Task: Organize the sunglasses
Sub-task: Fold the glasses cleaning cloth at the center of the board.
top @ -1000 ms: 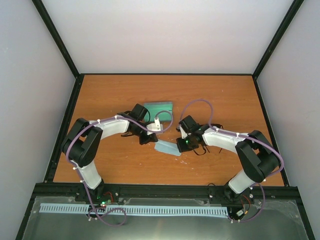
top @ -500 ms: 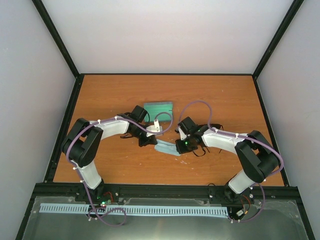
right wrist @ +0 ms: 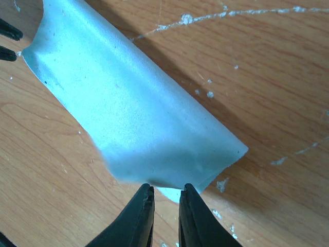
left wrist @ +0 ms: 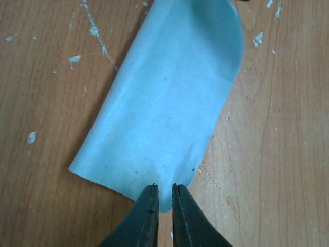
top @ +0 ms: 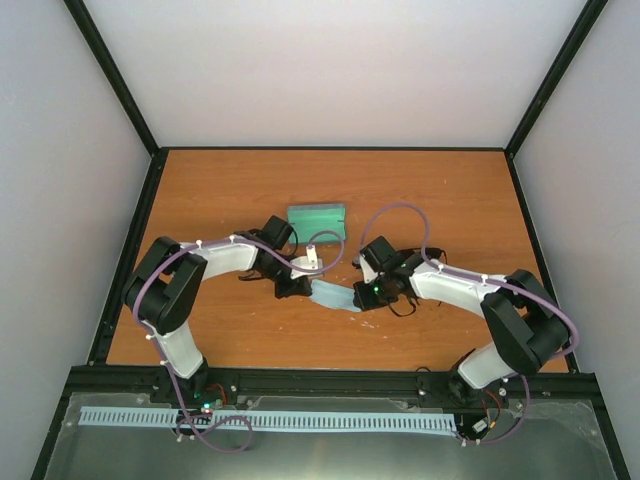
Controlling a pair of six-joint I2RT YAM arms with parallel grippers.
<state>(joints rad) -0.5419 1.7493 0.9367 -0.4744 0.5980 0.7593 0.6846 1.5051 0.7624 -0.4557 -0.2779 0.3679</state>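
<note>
Here, low over the wooden table (top: 200,200): left gripper (left wrist: 164,203) with jaws parted by a narrow slit at one corner of the pale blue cloth (left wrist: 169,103). Right gripper (right wrist: 165,203) likewise slightly released at the cloth's opposite edge. Cloth partly curled, stretched between both grippers. Just beside the right wrist, thin black arms of the sunglasses (top: 404,305), mostly hidden. Greenish oblong case (top: 317,216) farther back, apart.
</note>
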